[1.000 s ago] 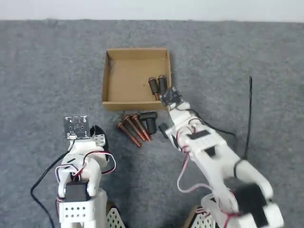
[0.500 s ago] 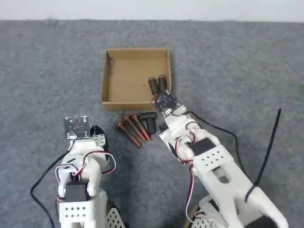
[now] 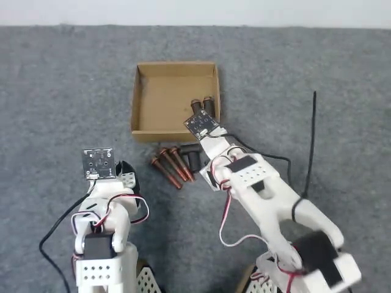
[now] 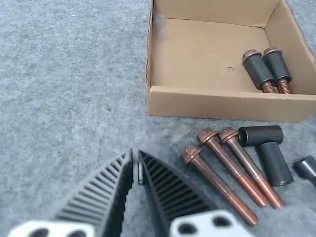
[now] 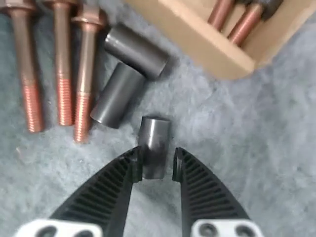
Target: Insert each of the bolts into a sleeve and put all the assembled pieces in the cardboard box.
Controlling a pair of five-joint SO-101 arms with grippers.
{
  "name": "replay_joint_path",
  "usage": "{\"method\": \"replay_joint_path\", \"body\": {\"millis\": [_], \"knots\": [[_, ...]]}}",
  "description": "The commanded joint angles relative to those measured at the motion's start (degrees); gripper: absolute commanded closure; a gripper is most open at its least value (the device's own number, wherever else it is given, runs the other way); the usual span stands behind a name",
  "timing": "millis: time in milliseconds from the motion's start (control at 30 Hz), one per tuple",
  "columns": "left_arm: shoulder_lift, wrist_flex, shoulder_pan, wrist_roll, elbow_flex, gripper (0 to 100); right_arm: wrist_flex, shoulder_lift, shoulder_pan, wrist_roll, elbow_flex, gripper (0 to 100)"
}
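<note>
Right gripper point(image 5: 156, 157) sits spread around a loose sleeve point(image 5: 154, 136) just outside the cardboard box point(image 4: 212, 103). I count two assembled pieces point(image 4: 257, 69) inside it. Left gripper point(image 4: 136, 159) is pressed together, nearby.

Robotics lab, grey carpet tabletop point(image 3: 61, 73), white wall point(image 3: 195, 12)

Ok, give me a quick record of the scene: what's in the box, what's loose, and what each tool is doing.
box: cardboard box holds two assembled pieces
bolts: three loose bolts side by side on the table
sleeves: two loose sleeves beside them, a third sleeve apart
right tool: right tool open, straddling the third sleeve
left tool: left tool shut, holding nothing
</note>
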Motion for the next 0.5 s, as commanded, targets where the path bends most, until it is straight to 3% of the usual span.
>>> {"method": "replay_joint_path", "body": {"millis": [0, 467], "knots": [[-0.5, -1.2, 0.2, -0.7, -0.7, 98, 0.2, 1.8, 0.0, -0.1, -3.9, 90.7], [-0.5, -1.2, 0.1, -0.7, -0.7, 98, 0.7, 8.0, 2.1, 1.8, -6.5, 90.7]]}}
